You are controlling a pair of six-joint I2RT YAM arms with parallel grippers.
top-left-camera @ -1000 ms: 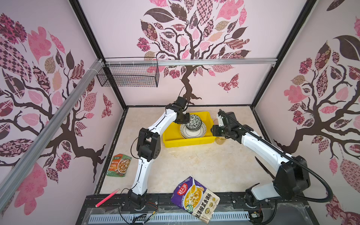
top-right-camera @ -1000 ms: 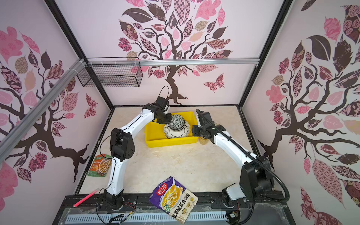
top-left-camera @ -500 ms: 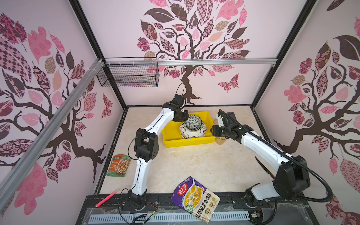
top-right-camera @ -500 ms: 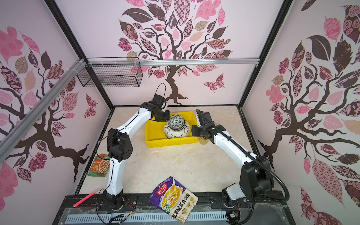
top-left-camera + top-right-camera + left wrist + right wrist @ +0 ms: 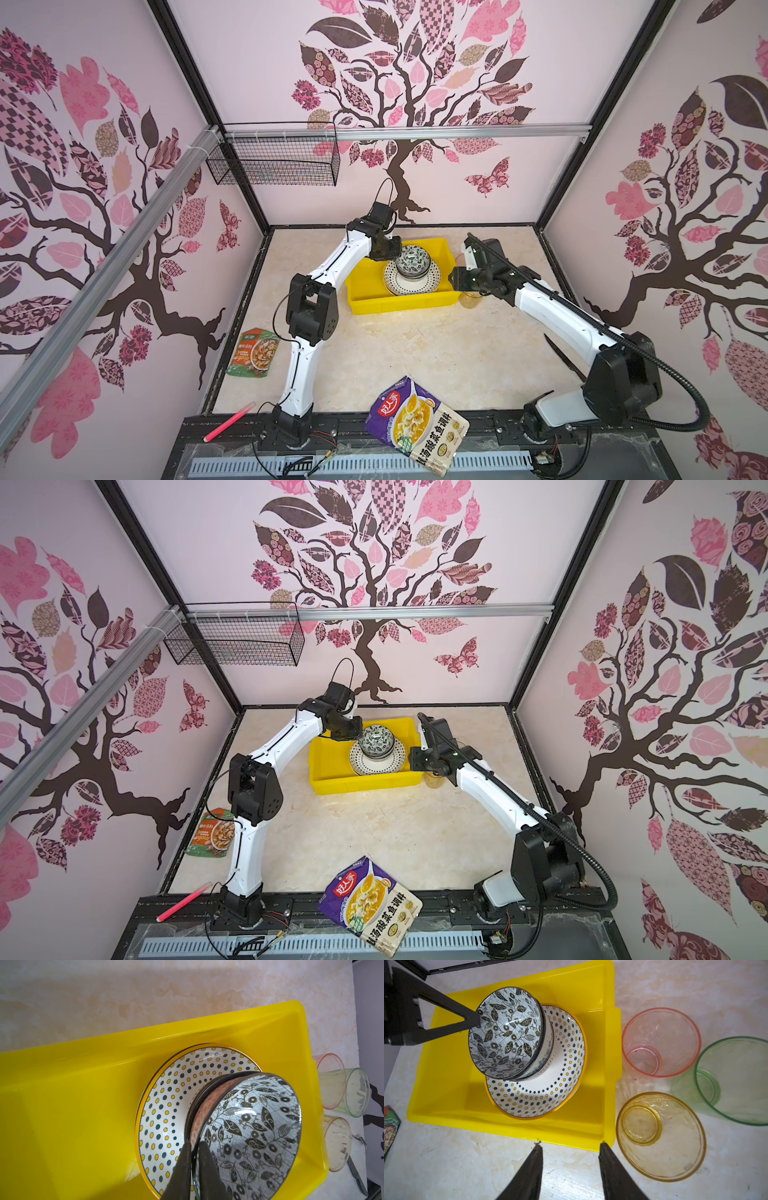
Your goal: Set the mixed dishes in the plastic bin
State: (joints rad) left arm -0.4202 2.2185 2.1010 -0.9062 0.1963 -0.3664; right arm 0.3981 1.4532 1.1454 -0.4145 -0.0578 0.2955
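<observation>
The yellow plastic bin [image 5: 399,306] stands at the back middle of the marble table [image 5: 415,353]. Inside it, toward its right end, lies the dotted plate [image 5: 550,1093] with a yellow rim. It rests on at least 1 more plate, whose dark edge shows under it in the left wrist view.

On the dotted plate sits a stack of small bowls. The top one is the black-and-white leaf bowl [image 5: 506,1030], which stands tilted on at least 2 bowls below. The left gripper [image 5: 194,1144] is clenched on the rim of this bowl, with 1 finger inside and 1 outside on the orange-patterned wall.

The right gripper [image 5: 570,1145] hangs above the table just beside the bin's front right corner. Its jaws are released, part open, and nothing is between them.

3 tumblers stand upright on the table outside the bin, just beside its right wall: the pink tumbler [image 5: 661,1043], the green tumbler [image 5: 733,1080] and the amber tumbler [image 5: 661,1136]. The amber one is nearest to the right gripper.

A purple food pouch [image 5: 415,424] lies at the table's front edge, and a seasoning packet [image 5: 253,353] lies at its left edge.
</observation>
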